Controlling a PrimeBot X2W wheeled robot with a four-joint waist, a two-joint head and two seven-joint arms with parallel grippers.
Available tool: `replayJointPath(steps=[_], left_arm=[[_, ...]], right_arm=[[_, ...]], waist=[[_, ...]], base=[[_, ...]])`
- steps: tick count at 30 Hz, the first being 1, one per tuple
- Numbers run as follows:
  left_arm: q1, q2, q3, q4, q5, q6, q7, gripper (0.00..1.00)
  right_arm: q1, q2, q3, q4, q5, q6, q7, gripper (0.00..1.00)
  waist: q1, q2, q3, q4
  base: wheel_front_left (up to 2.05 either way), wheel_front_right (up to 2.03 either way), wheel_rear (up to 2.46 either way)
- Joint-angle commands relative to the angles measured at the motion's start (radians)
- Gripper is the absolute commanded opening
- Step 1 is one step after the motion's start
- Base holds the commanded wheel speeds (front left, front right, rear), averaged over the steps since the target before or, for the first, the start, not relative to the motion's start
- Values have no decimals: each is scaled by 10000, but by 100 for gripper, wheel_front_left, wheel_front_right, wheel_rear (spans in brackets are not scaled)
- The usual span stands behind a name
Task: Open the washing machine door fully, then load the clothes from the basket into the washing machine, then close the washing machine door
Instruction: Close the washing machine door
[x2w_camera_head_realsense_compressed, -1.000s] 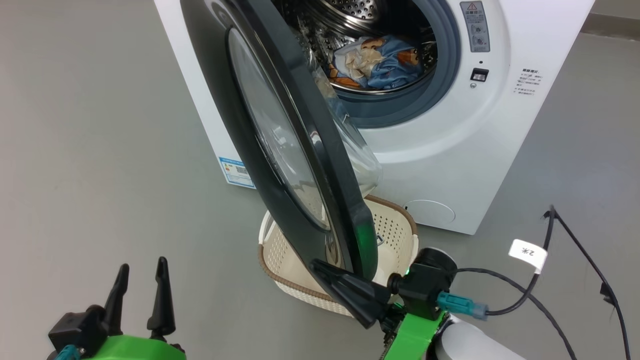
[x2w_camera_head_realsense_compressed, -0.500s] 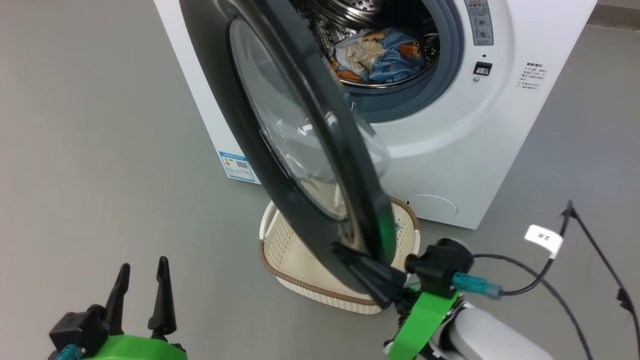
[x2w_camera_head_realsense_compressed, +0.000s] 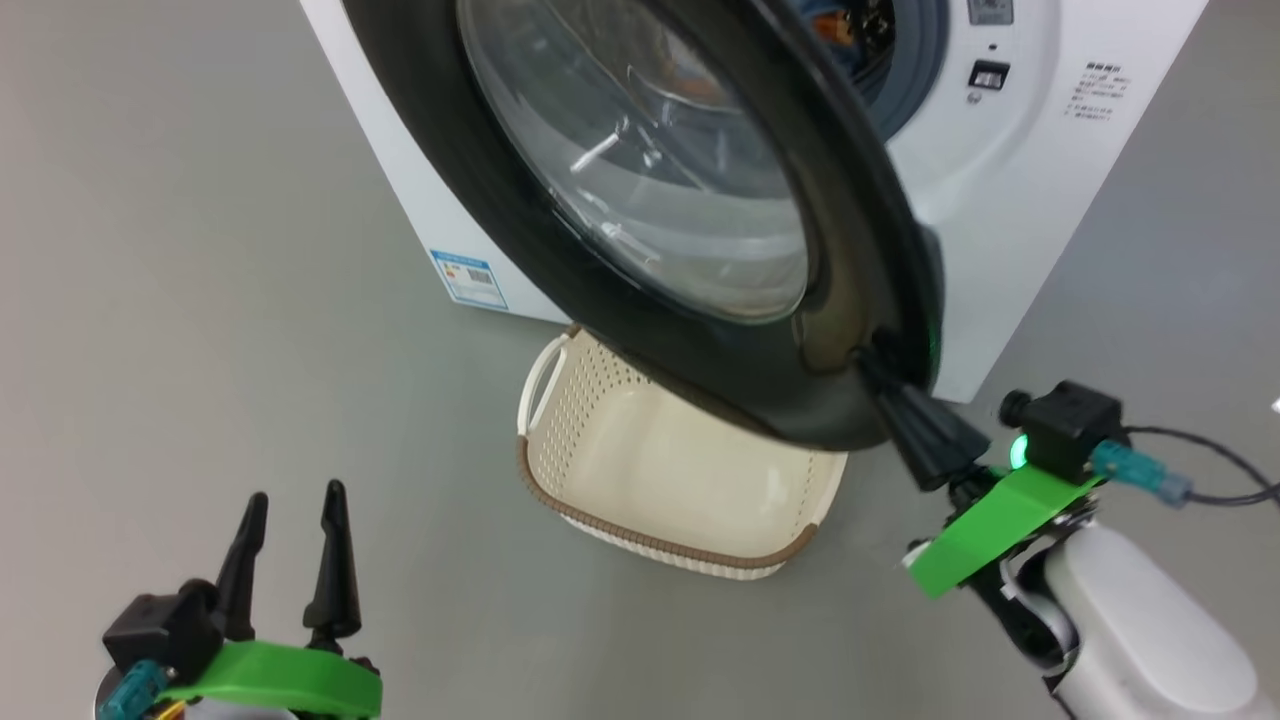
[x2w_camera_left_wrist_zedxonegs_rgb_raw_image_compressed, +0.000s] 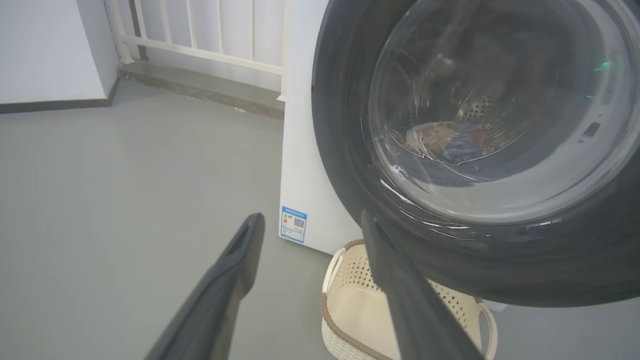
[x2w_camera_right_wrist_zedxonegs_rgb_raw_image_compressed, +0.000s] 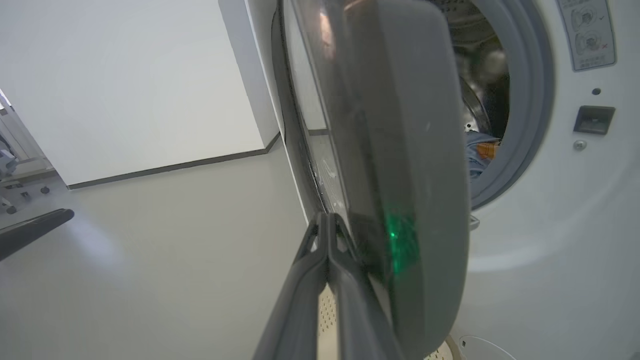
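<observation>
The washing machine door (x2w_camera_head_realsense_compressed: 650, 160) stands partly open, its black rim and glass bowl swung across most of the washing machine (x2w_camera_head_realsense_compressed: 1000, 230) opening. My right gripper (x2w_camera_head_realsense_compressed: 875, 365) is shut and empty, its tips pressed against the door's lower outer rim; the right wrist view has the fingertips (x2w_camera_right_wrist_zedxonegs_rgb_raw_image_compressed: 327, 217) at the door (x2w_camera_right_wrist_zedxonegs_rgb_raw_image_compressed: 400, 125) edge. My left gripper (x2w_camera_head_realsense_compressed: 295, 497) hangs open and empty at the lower left, apart from everything. The clothes (x2w_camera_left_wrist_zedxonegs_rgb_raw_image_compressed: 445, 142) lie in the drum, seen through the glass, and a blue and orange bit (x2w_camera_right_wrist_zedxonegs_rgb_raw_image_compressed: 477, 152) shows past the door. The basket (x2w_camera_head_realsense_compressed: 650, 535) sits empty on the floor under the door.
A blue label (x2w_camera_head_realsense_compressed: 468, 280) marks the machine's lower corner. A black cable (x2w_camera_head_realsense_compressed: 1200, 490) trails from my right wrist over the grey floor. A white railing (x2w_camera_left_wrist_zedxonegs_rgb_raw_image_compressed: 200, 30) and wall stand behind the machine on the left.
The door has swung right, toward the machine, with my shut right gripper moving right, against its rim. More of the basket is uncovered. The left gripper has stayed put.
</observation>
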Motion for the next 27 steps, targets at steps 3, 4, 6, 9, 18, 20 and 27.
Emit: replayJointPath(steps=[3, 4, 6, 9, 18, 20, 27], left_arm=[[-544, 140, 261, -300, -34, -23, -65, 100], [-600, 140, 242, -318, -27, -23, -65, 100], [-730, 139, 187, -351, -23, -23, -65, 100], [-892, 139, 88, -370, -43, -23, -65, 100], [-1290, 137, -32, -509, -178, -23, -65, 100], [-1378, 137, -81, -525, -253, -23, -65, 100], [-1608, 136, -345, -481, -564, -23, -65, 100]], right_arm=[[-530, -184, -486, -147, -43, 2, -46, 0], [-635, -228, -619, -128, -27, 2, -46, 0], [-869, -327, -902, -102, 30, 2, -46, 0], [-1240, -487, -1244, -10, 35, 2, -46, 0], [-2677, -1032, -1436, 353, 84, 2, -46, 0], [-3052, -1146, -1380, 515, 101, 2, -46, 0], [-4262, -1589, -1065, 1270, 207, 2, -46, 0]], waist=[[0, 0, 658, 82], [0, 0, 776, 113], [0, 0, 1026, 190], [0, 0, 1356, 288], [0, 0, 2252, 481], [0, 0, 2405, 518], [0, 0, 2805, 702]], base=[[0, 0, 0], [0, 0, 0], [0, 0, 0], [0, 0, 0], [0, 0, 0], [0, 0, 0], [0, 0, 0]])
